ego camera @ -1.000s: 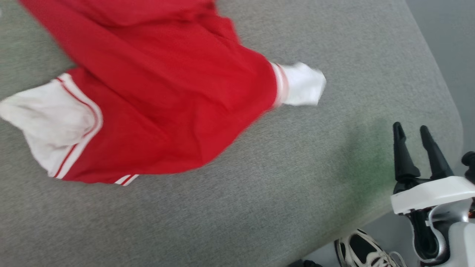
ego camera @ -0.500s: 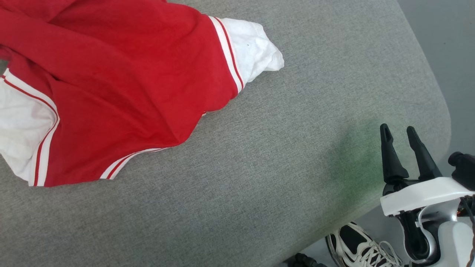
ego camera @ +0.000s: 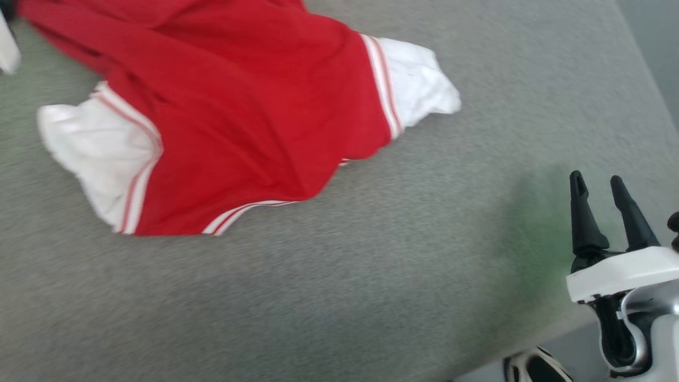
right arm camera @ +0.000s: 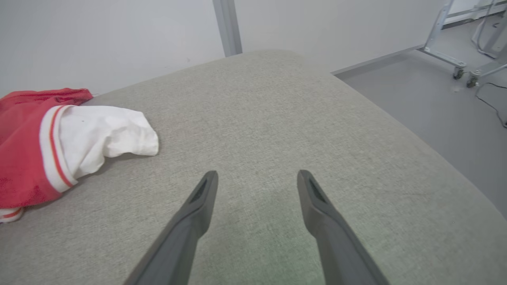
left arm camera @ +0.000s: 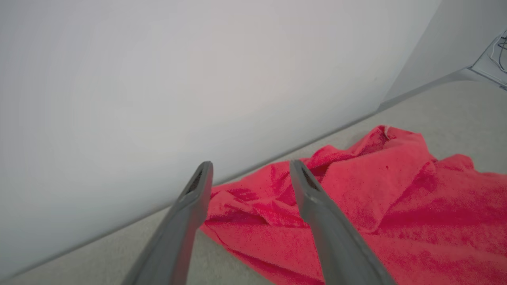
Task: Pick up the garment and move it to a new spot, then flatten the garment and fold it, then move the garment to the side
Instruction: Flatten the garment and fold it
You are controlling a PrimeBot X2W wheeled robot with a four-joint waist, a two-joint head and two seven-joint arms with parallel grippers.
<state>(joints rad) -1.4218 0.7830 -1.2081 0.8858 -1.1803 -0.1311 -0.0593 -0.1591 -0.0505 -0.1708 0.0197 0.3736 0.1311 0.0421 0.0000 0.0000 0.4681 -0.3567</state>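
The garment (ego camera: 254,116) is a red jersey with white sleeves and striped trim, lying rumpled on the grey cushion at the upper left of the head view. In the left wrist view, my left gripper (left arm camera: 250,164) is open just above the garment's (left arm camera: 376,206) bunched red edge, with nothing between its fingers. My right gripper (ego camera: 595,179) stands open and empty near the cushion's right edge. In the right wrist view, my right gripper (right arm camera: 257,173) points over bare cushion, and the garment (right arm camera: 20,150) with one white sleeve (right arm camera: 103,130) lies off to its left.
The grey upholstered cushion (ego camera: 371,292) has a rounded edge on the right, with grey floor (right arm camera: 435,99) beyond. A shoe (ego camera: 530,369) shows below the near edge. A white wall (left arm camera: 158,79) backs the cushion. A metal frame on casters (right arm camera: 455,59) stands on the floor.
The garment, stretched and blurred a second ago, now lies slack on the cushion, and my left gripper has opened off it. The head view has shifted. The right gripper stays open.
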